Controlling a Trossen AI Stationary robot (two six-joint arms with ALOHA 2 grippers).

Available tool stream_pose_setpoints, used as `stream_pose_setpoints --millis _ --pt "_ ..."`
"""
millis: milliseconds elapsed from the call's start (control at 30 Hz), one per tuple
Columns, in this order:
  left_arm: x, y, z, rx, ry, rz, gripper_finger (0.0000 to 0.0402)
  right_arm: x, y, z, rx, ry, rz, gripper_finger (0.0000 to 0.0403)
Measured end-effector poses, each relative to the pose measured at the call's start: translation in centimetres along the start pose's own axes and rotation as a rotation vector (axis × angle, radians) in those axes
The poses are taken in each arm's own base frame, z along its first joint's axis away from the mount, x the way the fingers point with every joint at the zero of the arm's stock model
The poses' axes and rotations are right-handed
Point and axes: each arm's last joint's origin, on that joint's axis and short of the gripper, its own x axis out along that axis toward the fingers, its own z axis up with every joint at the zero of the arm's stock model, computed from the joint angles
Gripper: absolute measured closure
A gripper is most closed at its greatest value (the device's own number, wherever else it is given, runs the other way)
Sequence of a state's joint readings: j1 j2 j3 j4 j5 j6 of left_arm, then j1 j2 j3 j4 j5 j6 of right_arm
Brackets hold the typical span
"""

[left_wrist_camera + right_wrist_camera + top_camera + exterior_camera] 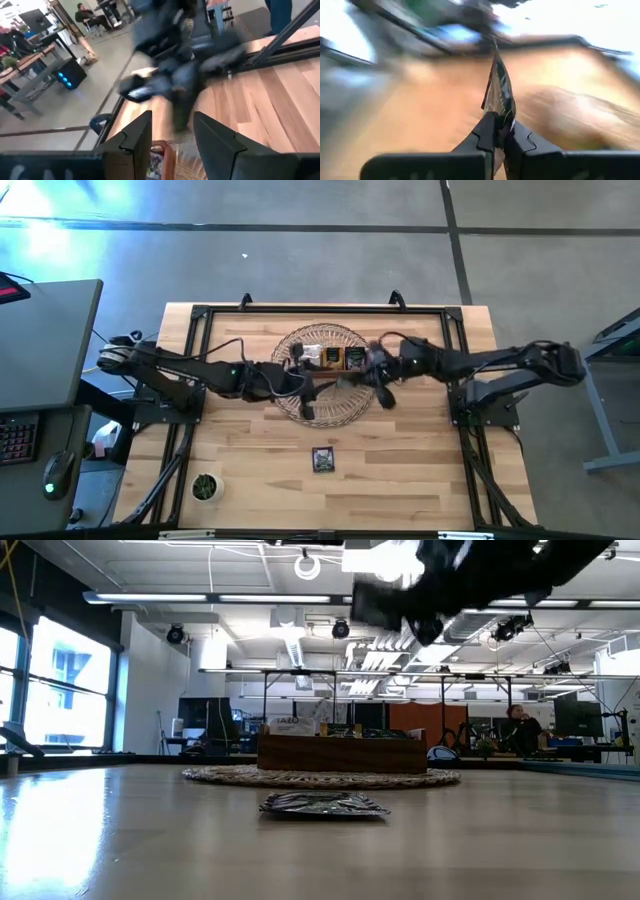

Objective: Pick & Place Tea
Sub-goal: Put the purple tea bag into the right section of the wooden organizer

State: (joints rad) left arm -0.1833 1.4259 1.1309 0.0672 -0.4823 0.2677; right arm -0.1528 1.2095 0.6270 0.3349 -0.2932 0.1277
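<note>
Firmly pinched on edge: one dark tea sachet (499,95), clamped by its lower end between the closed fingers of the right gripper (499,125) and standing upright above them. Held aloft over the right side of the woven basket (345,418), close beside the wooden box (333,358) that sits in it. Judging from the high view, most likely bound for one of that box's compartments, with other sachets already showing inside.

Nearby, poised over the basket's left side and facing the box: the left gripper (172,122), fingers spread apart and holding nothing.

Farther out, lying flat on the bare table (400,470) in front of the basket, well apart from both arms: a second sachet (323,459), dark and shiny, not yet collected. Off at the front left corner, clear of the work: a small potted plant (205,487).

For a clean placement, best to square the held sachet over a single compartment before lowering, and keep it edge-on so as to slip between the dividers rather than land across them. Wise also to release only once low inside the walls, since thin paper may flutter or tip out. Worth minding the crowded space above the basket: with two grippers so near each other, safer to move one at a time.
</note>
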Motion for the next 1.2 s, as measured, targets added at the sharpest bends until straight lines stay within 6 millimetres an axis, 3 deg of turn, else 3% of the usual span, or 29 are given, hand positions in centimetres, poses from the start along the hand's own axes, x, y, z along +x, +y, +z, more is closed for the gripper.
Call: stream_pose_setpoints --millis 100,167,533,933,1200 --pt "-0.1 0.1 0.1 0.014 -0.006 0.001 0.0259 -0.7 -2.3 -1.2 -0.105 0.136 -0.298 0.0397" --pt "-0.1 0.1 0.1 0.034 -0.011 0.003 0.0259 -0.9 -3.7 -1.8 -0.124 0.192 -0.364 0.0398" --pt "-0.1 0.1 0.2 0.054 -0.011 0.004 0.0259 -0.1 -9.5 -5.6 -0.068 0.350 -0.310 0.0396" --pt "0.0 0.1 0.0 0.067 0.001 0.001 0.0259 -0.8 -10.5 -5.7 -0.051 0.358 -0.362 0.0390" --pt "-0.1 0.1 0.1 0.067 0.000 0.001 0.0259 -0.7 -10.5 -5.4 -0.041 0.329 -0.375 0.0331"
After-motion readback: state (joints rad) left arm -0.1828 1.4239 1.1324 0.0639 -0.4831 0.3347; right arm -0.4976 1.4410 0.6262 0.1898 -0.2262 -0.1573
